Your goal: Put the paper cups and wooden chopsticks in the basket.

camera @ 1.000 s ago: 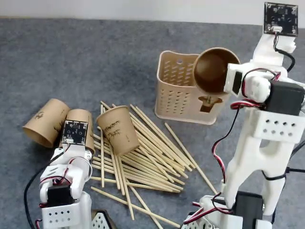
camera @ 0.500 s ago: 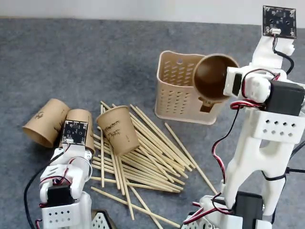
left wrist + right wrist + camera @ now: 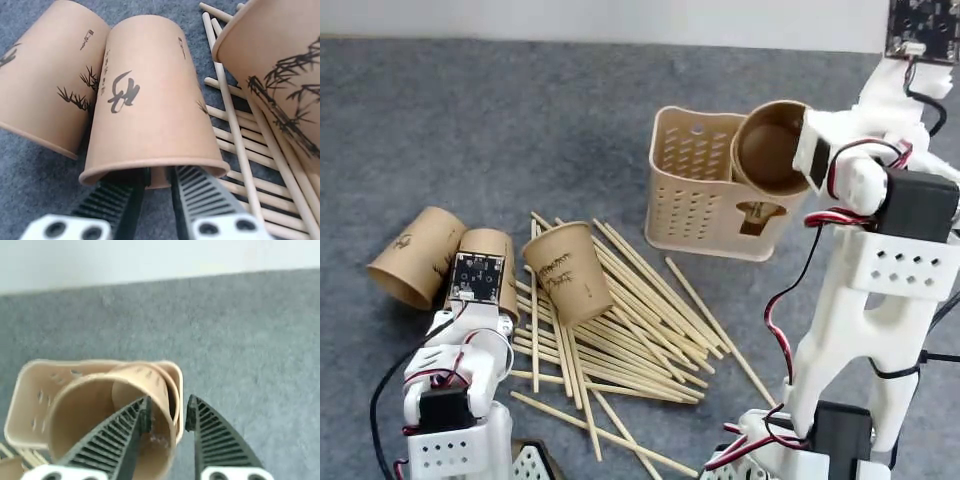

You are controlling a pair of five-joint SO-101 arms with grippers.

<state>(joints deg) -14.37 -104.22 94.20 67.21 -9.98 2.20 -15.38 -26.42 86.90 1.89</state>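
The tan slotted basket (image 3: 695,190) (image 3: 30,390) stands at the back. My right gripper (image 3: 167,415) is part open around the rim of a paper cup (image 3: 770,150) (image 3: 90,410), which tilts into the basket's right end over another cup inside. Wooden chopsticks (image 3: 620,330) (image 3: 235,140) lie in a loose pile at the centre, with a cup (image 3: 568,270) (image 3: 280,65) resting on them. Two more cups lie on their sides at the left. My left gripper (image 3: 159,175) is part open at the rim of the nearer one (image 3: 495,255) (image 3: 150,100), beside the far-left cup (image 3: 415,255) (image 3: 45,85).
Grey carpet (image 3: 470,120) covers the table, with bare room at the back left. The right arm's white body (image 3: 880,300) rises at the right, the left arm's base (image 3: 450,420) at the front left. A pale wall runs along the far edge.
The right gripper has opened and let its cup drop from above the basket's right end down into it. The left arm and the cups near it have not moved.
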